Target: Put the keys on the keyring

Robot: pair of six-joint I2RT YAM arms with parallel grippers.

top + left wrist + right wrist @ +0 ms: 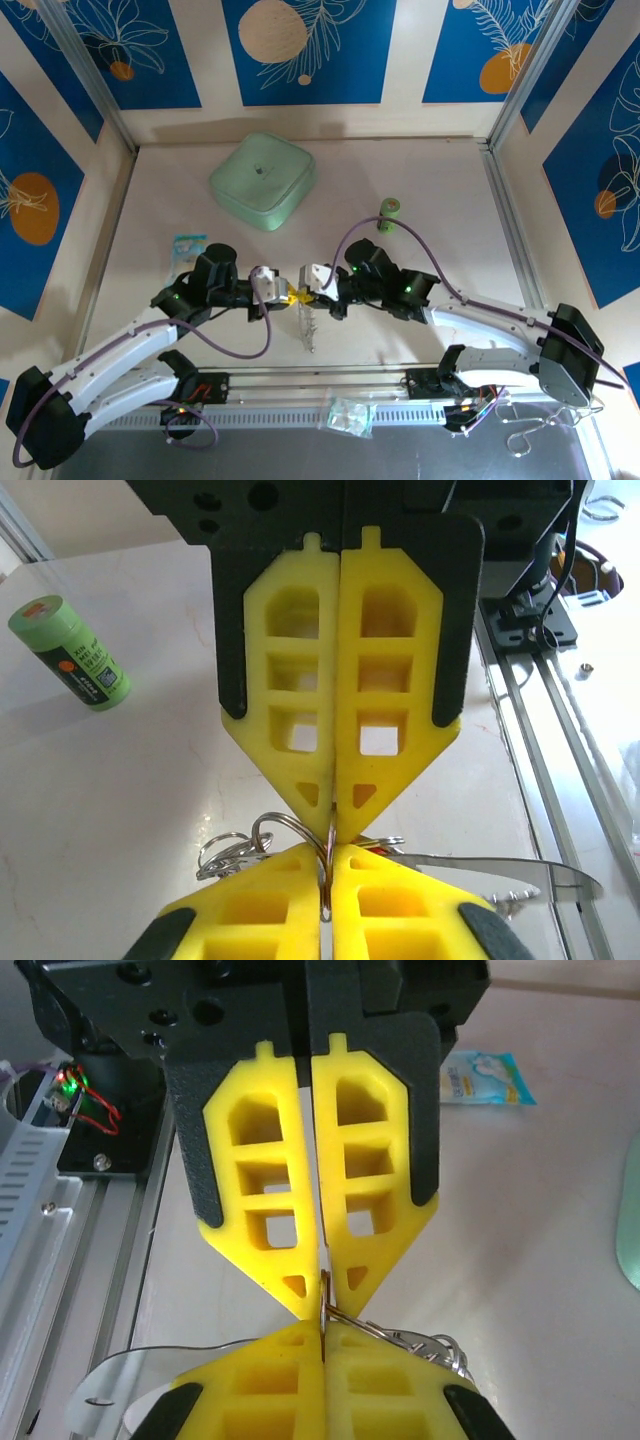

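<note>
My left gripper and right gripper meet tip to tip at the table's middle. In the left wrist view my left gripper is shut on a grey metal loop of the keyring, and the right gripper's yellow fingers pinch the same loop from the opposite side. More loops bunch to the left. A clear plastic strip sticks out to the right, with a speck of red head at its root. My right gripper is shut on the keyring's thin metal edge, with loops trailing right. The yellow-headed key is hidden.
A green cylinder lies behind the right arm. The pale green square lid sits at the back. A small blue packet lies left of the left gripper. A metal rail runs along the near edge.
</note>
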